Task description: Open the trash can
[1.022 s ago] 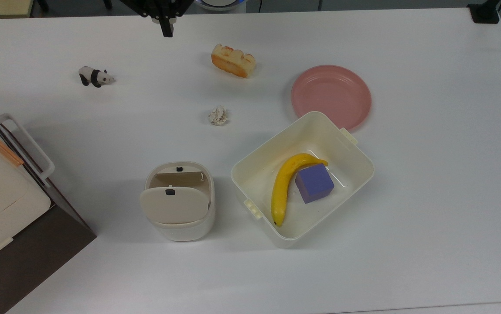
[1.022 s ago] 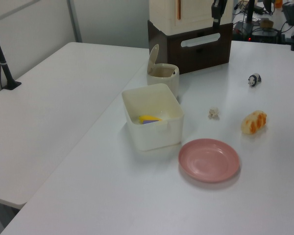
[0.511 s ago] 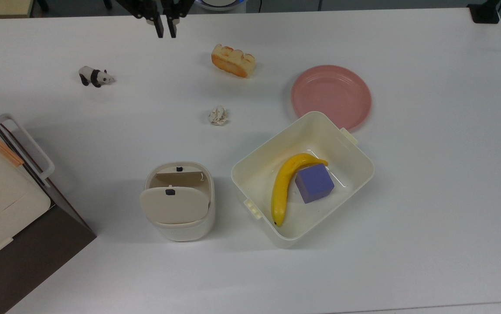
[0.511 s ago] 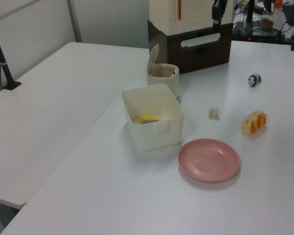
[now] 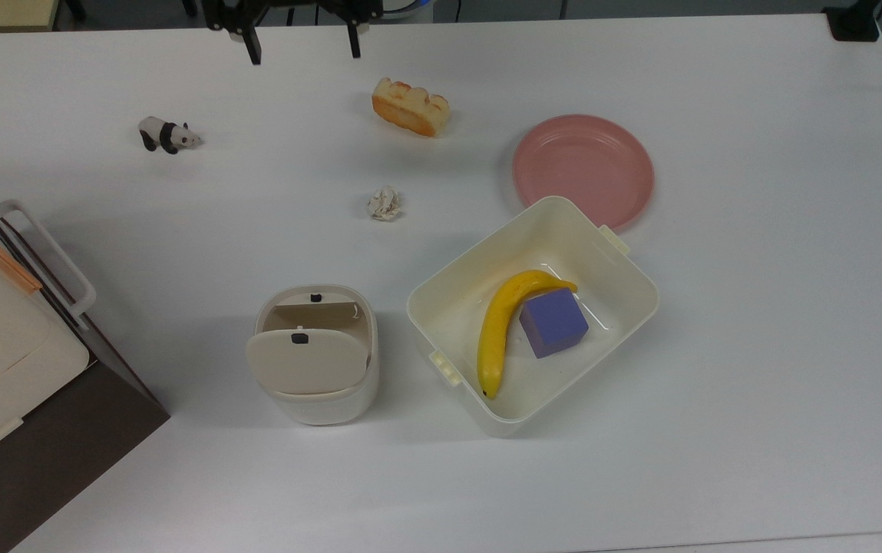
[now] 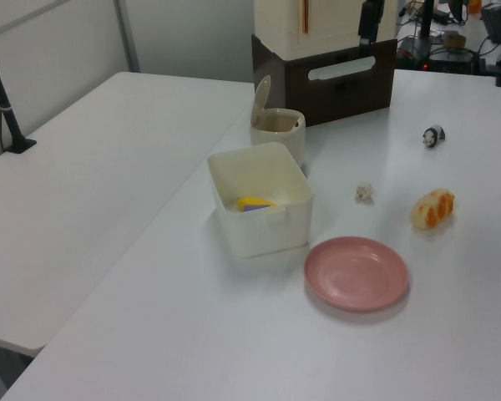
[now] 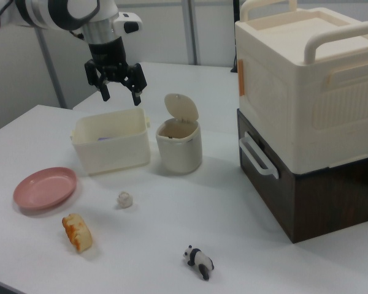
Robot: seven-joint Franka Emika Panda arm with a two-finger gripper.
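Note:
The trash can point(image 5: 316, 403) is a small cream bin at the front left of the white table in the top view. Its beige lid point(image 5: 306, 362) stands raised on its hinge, and the inside point(image 5: 318, 315) shows. The trash can point(image 7: 179, 149) also appears in the right view with the lid point(image 7: 181, 106) upright, and the trash can point(image 6: 277, 127) sits beside the dark box in the left view. My gripper point(image 5: 304, 48) hangs high over the table's far edge, well away from the bin. The gripper point(image 7: 120, 96) is open wide and holds nothing.
A cream tub point(image 5: 625, 265) next to the bin holds a banana point(image 5: 498, 330) and a purple cube point(image 5: 553, 322). A pink plate point(image 5: 583, 167), bread point(image 5: 411, 107), crumpled paper point(image 5: 384, 203) and a toy panda point(image 5: 166, 135) lie farther back. A big cream box on a dark base point(image 7: 306, 177) stands at the top view's left.
The gripper's fingers have spread from shut to wide open while it stays at the far edge. The trash can's lid has stayed up throughout.

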